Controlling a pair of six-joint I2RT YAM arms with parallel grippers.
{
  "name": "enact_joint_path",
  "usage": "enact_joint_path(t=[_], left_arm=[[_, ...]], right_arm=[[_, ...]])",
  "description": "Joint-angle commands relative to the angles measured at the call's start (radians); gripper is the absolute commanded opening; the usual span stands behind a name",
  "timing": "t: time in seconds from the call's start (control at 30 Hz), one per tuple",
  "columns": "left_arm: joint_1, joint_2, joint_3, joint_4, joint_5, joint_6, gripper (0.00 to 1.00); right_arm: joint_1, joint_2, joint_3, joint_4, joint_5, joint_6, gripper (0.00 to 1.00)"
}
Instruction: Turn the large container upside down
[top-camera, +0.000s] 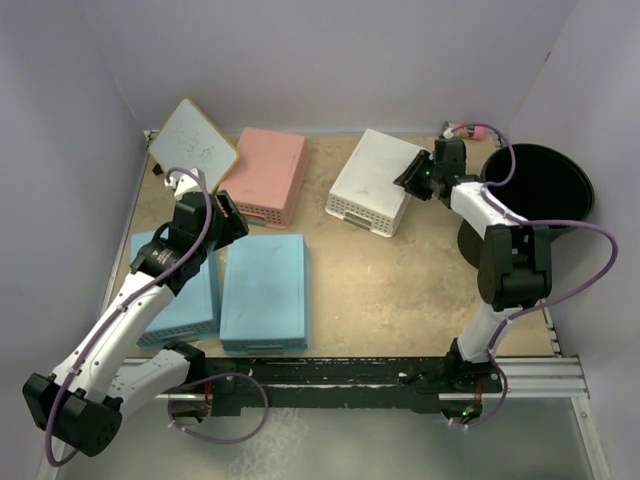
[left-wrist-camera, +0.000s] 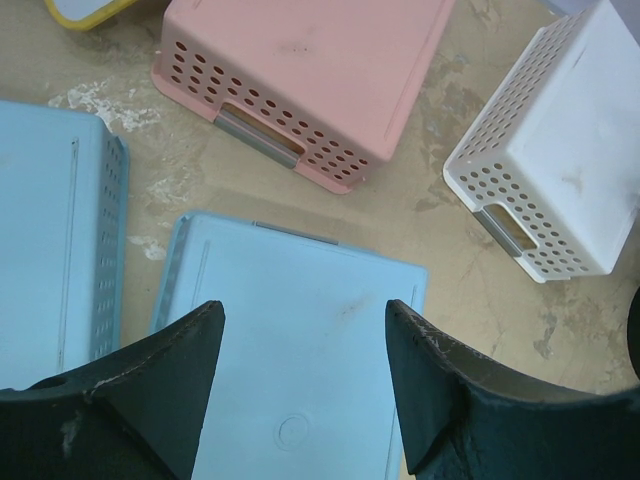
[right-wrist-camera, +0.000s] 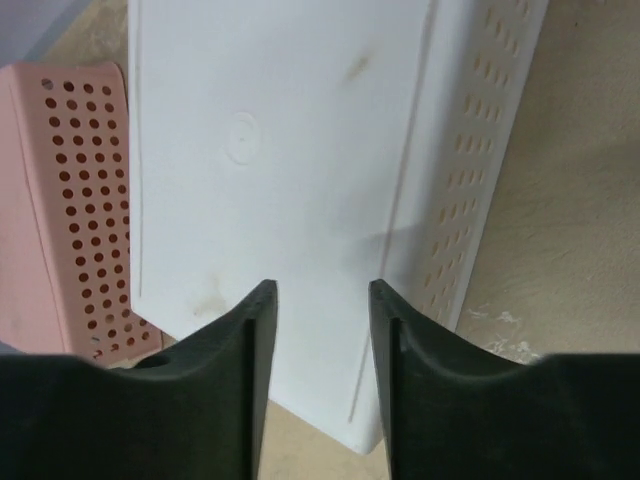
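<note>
Workspace with the large container, a round, tapered black plastic tub with a wider rim, standing mouth-up at the far right corner of the table, near the right arm; it is judged not yet turned over. The right gripper hovers over the white basket, fingers slightly apart and holding nothing. It points away from the tub, so it would need to swing right to reach the rim. The left gripper hangs above a blue basket, fingers spread wide and empty, well apart from the tub. The baskets lie bottom-up, with smooth flat bases and perforated walls, the pink basket included.
</note>
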Motion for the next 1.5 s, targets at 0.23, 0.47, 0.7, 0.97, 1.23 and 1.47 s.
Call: enact_joint_path(t=[0.23,0.47,0.7,0.97,1.23,1.47], left_arm=[[-0.066,0.092,0.004,0.159,0.078,0.021,0.65],[-0.386,0.336,0.147,0.204,-0.078,0.073,0.68],[-0.42,0.408,0.17,0.25,-0.025,0.112,0.68],[-0.42,0.375,0.143,0.23,-0.051,0.124,0.68],[-0.42,0.363,0.118,0.23,-0.07,0.124,0.68],[-0.42,0.357,0.118,0.225,-0.076,0.119,0.68]], right_arm=[[0.181,-0.25,0.371,-0.442,0.49,-0.458,0.71],[0.179,-0.539,0.191,-0.457,0.741,-0.522,1.0],[0.146,-0.582,0.167,-0.559,0.883,-0.487,1.0],[0.065,-0.503,0.166,-0.632,0.736,-0.398,0.82],[0.065,-0.525,0.198,-0.615,0.659,-0.441,0.13],[0.066,-0.54,0.211,-0.592,0.604,-0.431,0.0]])
